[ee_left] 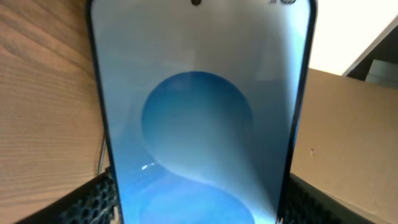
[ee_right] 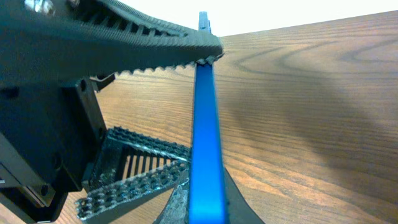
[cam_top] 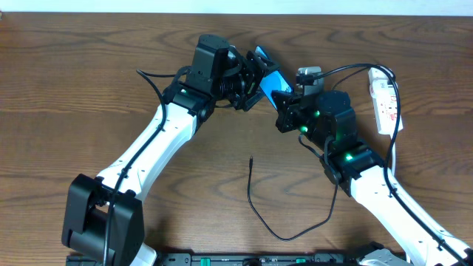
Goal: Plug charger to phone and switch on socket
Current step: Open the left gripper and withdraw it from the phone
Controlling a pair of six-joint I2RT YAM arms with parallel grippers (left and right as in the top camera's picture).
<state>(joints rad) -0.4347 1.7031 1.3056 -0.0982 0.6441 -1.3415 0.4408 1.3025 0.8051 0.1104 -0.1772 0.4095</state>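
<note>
Both flank the phone [ee_left: 199, 124]: our right gripper [cam_top: 282, 100] clamps it; the left gripper [cam_top: 253, 79], we cannot tell. Pinched thinly, it may swivel loose.

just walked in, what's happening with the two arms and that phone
Both arms have the phone raised off the table between them. The right end effector is shut on its thin edge. The left end effector straddles its width, spread wide; whether it grips is unclear. The charger lies loose on the table, its plug tip not in the phone. The socket sits untouched beside the right arm.
</note>
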